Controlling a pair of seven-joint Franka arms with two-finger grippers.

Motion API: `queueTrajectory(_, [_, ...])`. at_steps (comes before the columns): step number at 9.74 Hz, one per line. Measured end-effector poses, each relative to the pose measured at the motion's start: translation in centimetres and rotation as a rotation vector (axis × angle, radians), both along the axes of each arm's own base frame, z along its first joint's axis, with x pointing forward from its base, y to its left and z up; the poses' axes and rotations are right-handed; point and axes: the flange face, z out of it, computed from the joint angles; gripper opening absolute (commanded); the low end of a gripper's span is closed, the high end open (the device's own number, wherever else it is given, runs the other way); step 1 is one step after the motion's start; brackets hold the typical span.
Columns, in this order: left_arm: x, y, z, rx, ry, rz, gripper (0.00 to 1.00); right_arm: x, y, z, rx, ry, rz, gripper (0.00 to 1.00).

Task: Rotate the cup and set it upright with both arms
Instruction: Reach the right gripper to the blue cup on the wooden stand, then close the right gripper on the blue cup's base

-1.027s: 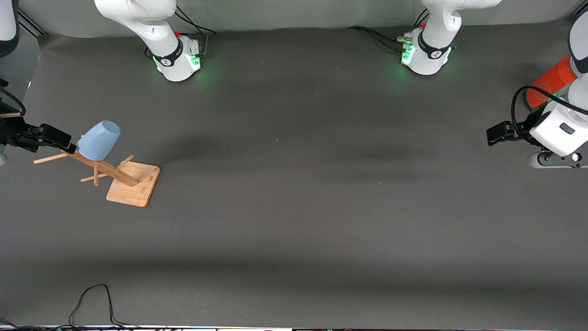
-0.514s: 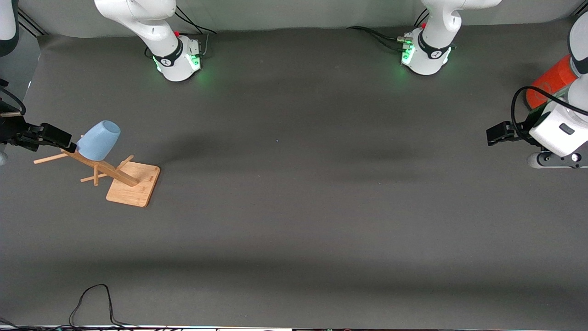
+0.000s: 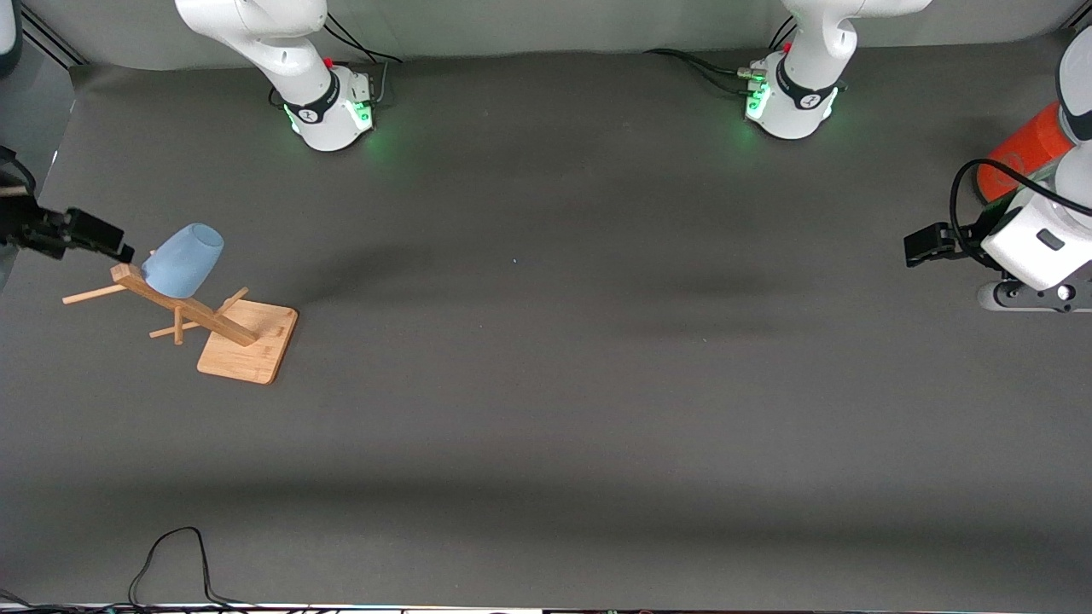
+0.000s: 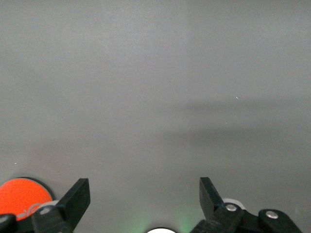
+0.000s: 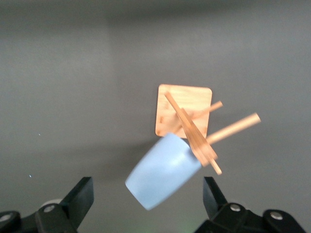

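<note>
Front view: cup [image 3: 182, 260] on rack [image 3: 223, 332].

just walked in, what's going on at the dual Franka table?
Nothing is grasped yet. The cup hangs bottom-up on a peg of the wooden rack at the right arm's end of the table. The right gripper is open, up in the air beside the rack's top, with the cup showing between its fingers in its wrist view. The left gripper waits open at its own end, by the orange can.
</note>
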Motion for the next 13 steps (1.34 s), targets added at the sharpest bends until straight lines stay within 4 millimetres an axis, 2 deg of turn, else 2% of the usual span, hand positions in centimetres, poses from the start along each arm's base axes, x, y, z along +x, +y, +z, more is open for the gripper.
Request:
queueTrajectory(2, [0.0, 0.0, 0.0, 0.000, 0.001, -0.003, 1.00, -2.7, -0.6, 0.1, 0.006, -0.014, -0.010, 1.00])
queueTrajectory(4, [0.0, 0.0, -0.1, -0.001, 0.001, -0.006, 1.00, -2.9, -0.5, -0.7, 0.006, -0.006, -0.088, 1.00])
queueTrajectory(7, [0.0, 0.0, -0.1, -0.001, 0.002, -0.009, 1.00, -2.6, 0.0, -1.8, -0.008, 0.020, -0.489, 1.00])
queueTrajectory(9, [0.0, 0.0, -0.1, -0.002, 0.002, -0.013, 1.00, -2.1, 0.3, -2.7, 0.002, 0.041, -0.649, 1.00])
queueTrajectory(10, [0.0, 0.0, -0.1, -0.002, 0.003, -0.015, 1.00, -1.9, 0.4, -3.7, 0.017, 0.056, -0.708, 1.00])
queueTrajectory(13, [0.0, 0.0, -0.1, -0.002, 0.003, -0.017, 1.00, -1.2, 0.1, -8.4, 0.022, 0.069, -0.822, 1.00])
